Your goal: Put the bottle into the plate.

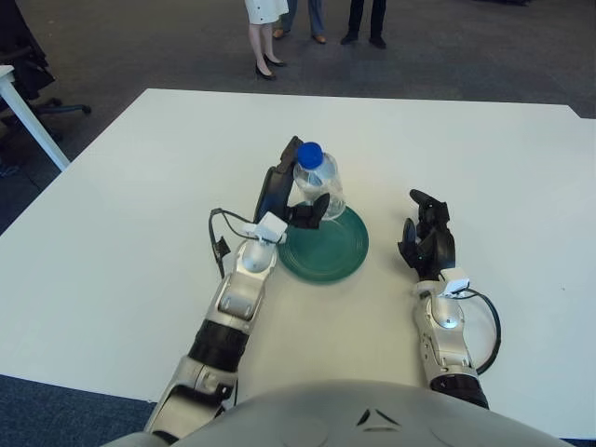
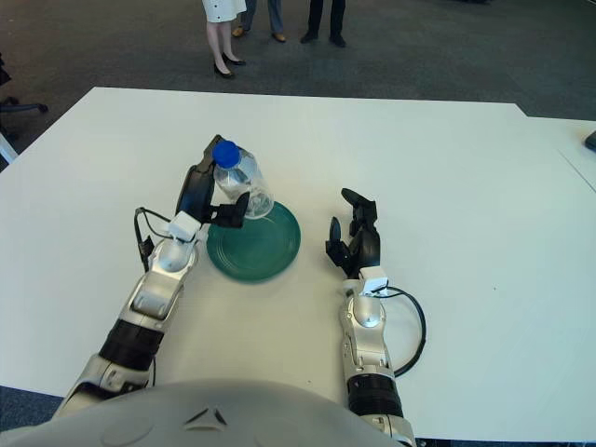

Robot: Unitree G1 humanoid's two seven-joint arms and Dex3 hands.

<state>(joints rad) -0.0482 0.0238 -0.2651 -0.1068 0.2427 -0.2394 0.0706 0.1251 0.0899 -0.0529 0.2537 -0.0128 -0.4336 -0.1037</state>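
Bottle upright, clamped in left hand, over plate's far rim; release point lies nearer. Right hand idle right of plate, fingers loose.

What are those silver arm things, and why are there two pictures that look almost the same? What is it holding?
Those are a robot's two arms, seen from a camera on its head looking down at a white table. The camera has two eyes, like you, so you get two nearly matching pictures.

The left hand has its dark fingers wrapped around a clear bottle with a blue cap. It holds the bottle, tipped a little, over the far edge of a green plate. Its job is to put the bottle into that plate.

The right hand shows to the right of the plate, holding nothing. Past the table's far edge you can see some people's legs.
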